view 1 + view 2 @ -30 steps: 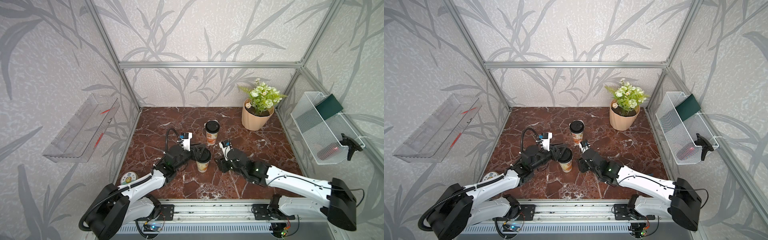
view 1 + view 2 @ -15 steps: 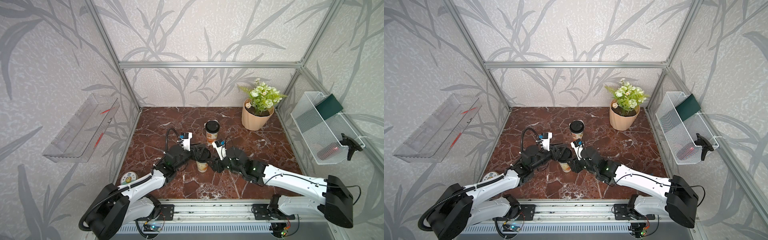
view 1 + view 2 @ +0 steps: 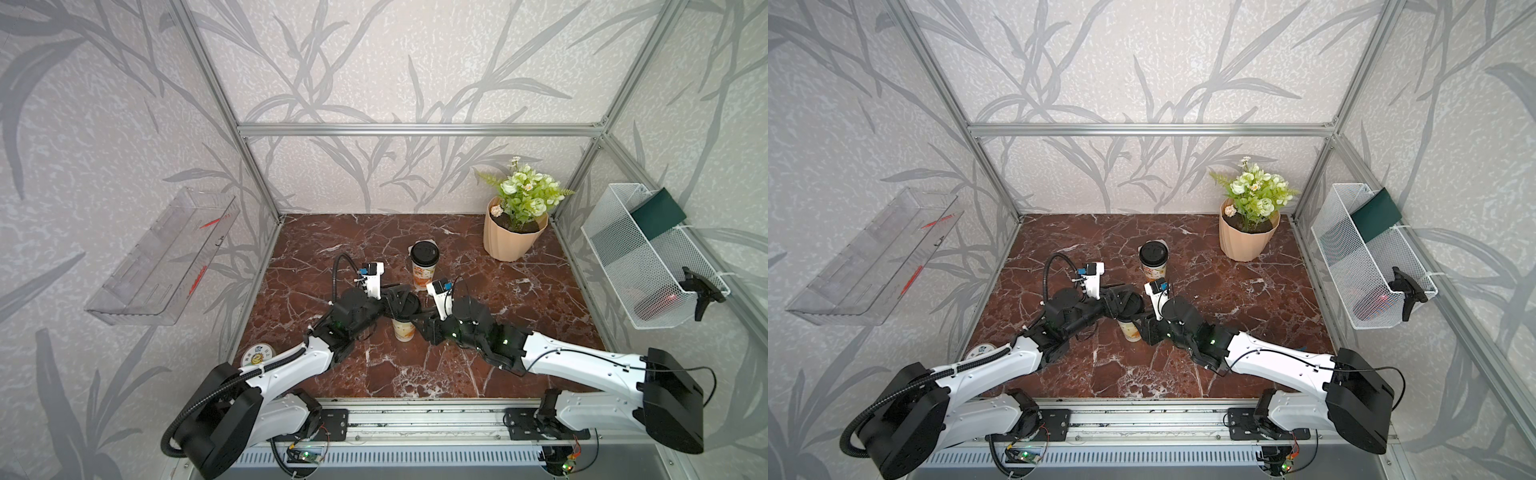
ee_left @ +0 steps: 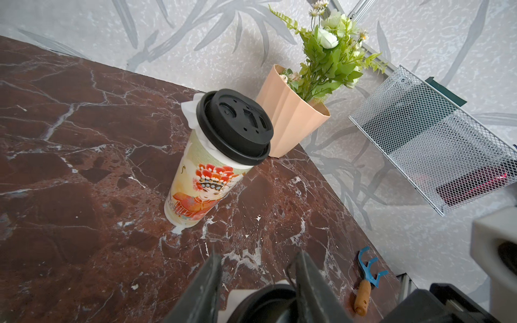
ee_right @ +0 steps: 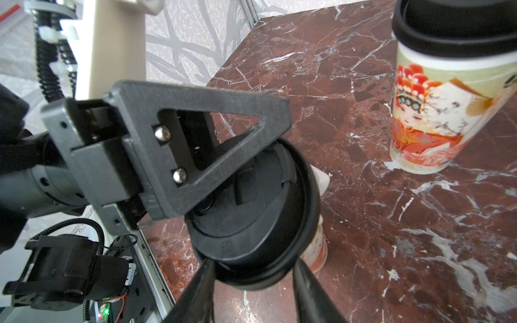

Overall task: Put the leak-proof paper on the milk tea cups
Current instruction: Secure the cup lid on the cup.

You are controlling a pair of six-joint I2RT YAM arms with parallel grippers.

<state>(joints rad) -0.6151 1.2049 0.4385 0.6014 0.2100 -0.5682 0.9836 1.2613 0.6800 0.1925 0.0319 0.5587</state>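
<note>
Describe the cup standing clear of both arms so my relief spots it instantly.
Start at the peach plant pot in the table's back right corner; toward the middle from it a printed paper cup stands alone, upright. White paper pokes out under its black lid. Unlike the nearer cup, hemmed between the left gripper and right gripper, nothing touches it.

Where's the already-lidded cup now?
In both top views the lidded cup stands centrally, just behind the other cup, with the plant pot to its right rear.
</note>
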